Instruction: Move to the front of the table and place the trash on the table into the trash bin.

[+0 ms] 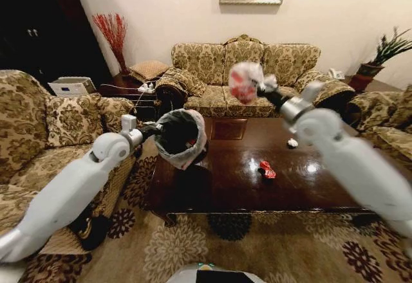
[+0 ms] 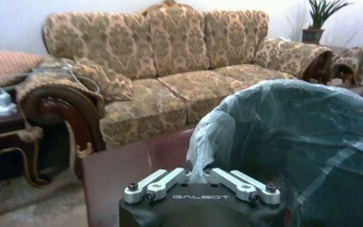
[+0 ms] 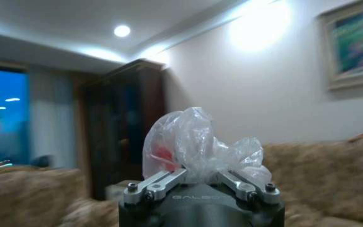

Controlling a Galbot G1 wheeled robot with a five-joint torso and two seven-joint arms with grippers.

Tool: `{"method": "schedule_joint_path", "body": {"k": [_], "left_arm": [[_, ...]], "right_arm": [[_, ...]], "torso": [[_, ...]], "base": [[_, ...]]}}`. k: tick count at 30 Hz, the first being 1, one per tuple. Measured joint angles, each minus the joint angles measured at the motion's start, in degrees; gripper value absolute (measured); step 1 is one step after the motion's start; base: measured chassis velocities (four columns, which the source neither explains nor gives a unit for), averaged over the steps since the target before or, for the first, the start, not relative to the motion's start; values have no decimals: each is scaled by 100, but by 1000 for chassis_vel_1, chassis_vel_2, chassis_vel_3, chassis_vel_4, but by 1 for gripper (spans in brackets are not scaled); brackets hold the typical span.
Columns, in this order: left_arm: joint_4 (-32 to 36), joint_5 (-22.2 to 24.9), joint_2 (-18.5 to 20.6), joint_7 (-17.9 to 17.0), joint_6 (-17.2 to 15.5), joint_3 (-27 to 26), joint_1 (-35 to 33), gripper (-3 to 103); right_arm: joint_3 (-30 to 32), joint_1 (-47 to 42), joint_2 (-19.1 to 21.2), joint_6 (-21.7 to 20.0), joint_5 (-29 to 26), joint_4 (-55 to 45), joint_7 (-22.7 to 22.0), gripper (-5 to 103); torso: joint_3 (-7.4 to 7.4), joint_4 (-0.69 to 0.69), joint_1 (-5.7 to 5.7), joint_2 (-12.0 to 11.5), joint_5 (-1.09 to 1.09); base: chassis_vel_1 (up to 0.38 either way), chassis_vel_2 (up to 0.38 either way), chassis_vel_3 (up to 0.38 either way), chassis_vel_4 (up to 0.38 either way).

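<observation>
My left gripper (image 1: 156, 129) (image 2: 200, 181) is shut on the rim of the trash bin (image 1: 181, 137) (image 2: 295, 156). It holds the black, plastic-lined bin lifted and tilted over the left end of the table (image 1: 225, 183). My right gripper (image 1: 264, 88) (image 3: 200, 177) is shut on a white-and-red plastic bag bundle (image 1: 245, 81) (image 3: 191, 144), raised high above the table's far side, to the right of the bin and above it. On the glossy top lie a small red wrapper (image 1: 266, 170) and a tiny white paper wad (image 1: 292, 143).
A patterned sofa (image 1: 244, 77) stands behind the table, with armchairs at left (image 1: 38, 135) and right (image 1: 386, 122). A dark side table (image 1: 129, 87) with cables is at the back left. A potted plant (image 1: 386, 54) stands back right. Patterned carpet (image 1: 193, 244) lies in front.
</observation>
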State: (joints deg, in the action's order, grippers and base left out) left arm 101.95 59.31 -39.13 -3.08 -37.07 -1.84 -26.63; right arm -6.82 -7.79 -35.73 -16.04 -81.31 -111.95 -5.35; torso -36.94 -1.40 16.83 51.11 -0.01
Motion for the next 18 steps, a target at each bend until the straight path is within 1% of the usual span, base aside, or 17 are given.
{"method": "schedule_joint_path", "body": {"k": [1, 2, 4, 5, 7, 8, 9, 12, 13, 15, 16, 18], "left_arm": [[0, 0, 0, 0, 0, 0, 0, 3], [-85, 32, -30, 7, -27, 117, 166, 3], [-366, 96, -136, 75, -79, 500, 810, 3], [-366, 96, -136, 75, -79, 500, 810, 3], [-494, 153, -223, 103, -116, 789, 1261, 3], [-520, 160, -252, 105, -133, 856, 1361, 3], [-520, 160, -252, 105, -133, 856, 1361, 3], [-524, 170, -315, 105, -201, 932, 1486, 3], [-524, 170, -315, 105, -201, 932, 1486, 3], [-475, 165, -314, 90, -209, 931, 1467, 3], [-475, 165, -314, 90, -209, 931, 1467, 3], [-437, 152, -297, 78, -200, 893, 1393, 3]], "right_arm": [[0, 0, 0, 0, 0, 0, 0, 0], [-139, 130, -16, -1, -69, 5, 22, 0], [-745, 697, -238, 1, -347, 46, -6, 0], [-745, 697, -238, 1, -347, 46, -6, 0], [-1196, 1172, -521, 6, -515, 96, -88, 0], [-1378, 1318, -633, 7, -519, 147, -89, 0], [-1378, 1318, -633, 7, -519, 147, -89, 0], [-1785, 1541, -978, 14, -467, 324, -106, 0], [-1785, 1541, -978, 14, -467, 324, -106, 0], [-1985, 1539, -1224, 48, -381, 492, -156, 0], [-1985, 1539, -1224, 48, -381, 492, -156, 0], [-2124, 1429, -1410, 111, -266, 579, -230, 0]], "torso": [[0, 0, 0, 0, 0], [0, 0, 1, 0, -1], [-2, -1, 4, -1, 4], [-2, -1, 4, -1, 4], [-2, -1, 5, -1, 2], [-2, -1, 4, -1, 0], [-2, -1, 4, -1, 0], [-2, -2, 2, -1, 0], [-2, -2, 2, -1, 0], [-1, -3, 2, -1, -1], [-1, -3, 2, -1, -1], [-2, -3, 3, -1, -1]], "base": [[0, 0, 0, 0], [0, 0, 0, 0], [0, 0, 0, 0], [0, 0, 0, 0], [0, 0, 0, 0], [0, 0, 0, 0], [0, 0, 0, 0], [0, 0, 0, 0], [0, 0, 0, 0], [0, 0, 0, 0], [0, 0, 0, 0], [0, 0, 0, 0]]}}
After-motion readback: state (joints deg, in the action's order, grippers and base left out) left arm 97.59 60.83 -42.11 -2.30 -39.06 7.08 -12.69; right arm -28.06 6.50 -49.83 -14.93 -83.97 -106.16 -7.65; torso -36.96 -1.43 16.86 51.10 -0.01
